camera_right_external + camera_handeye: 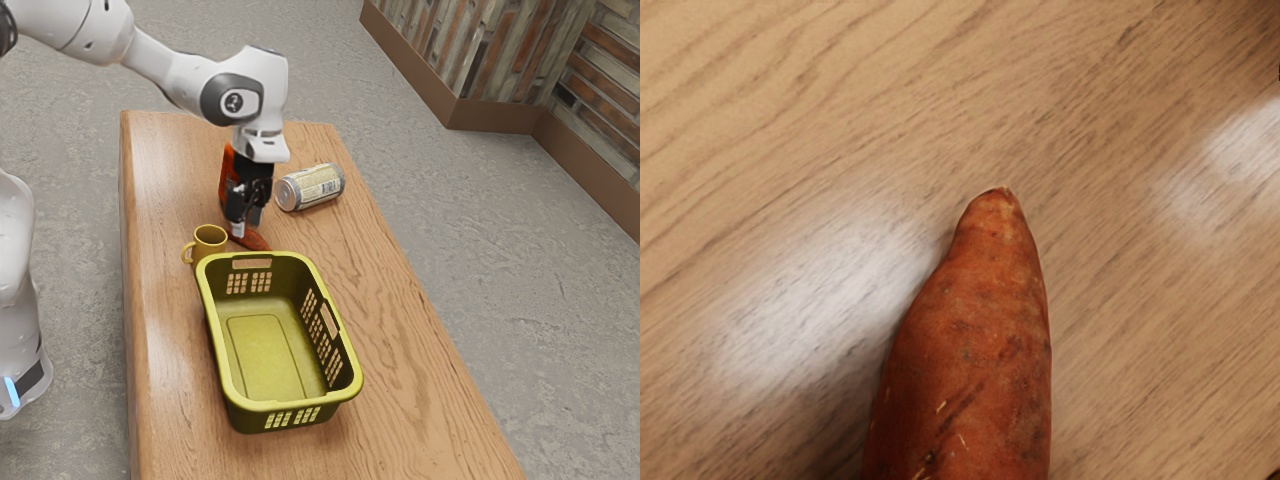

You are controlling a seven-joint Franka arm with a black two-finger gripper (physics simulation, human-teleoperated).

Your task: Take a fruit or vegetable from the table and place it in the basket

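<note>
Wooden table (400, 350); sweet potato (256, 242) at lower end of hand (244, 226); open or closed, cannot tell.

Tapered orange sweet potato (975, 340), wooden table (760, 120)

Our 1 arm (165, 72) reaches in from the exterior view's upper left, its white links sloping downward; our wrist (262, 143) is bent, and our black gripper (246, 225) points down
</note>
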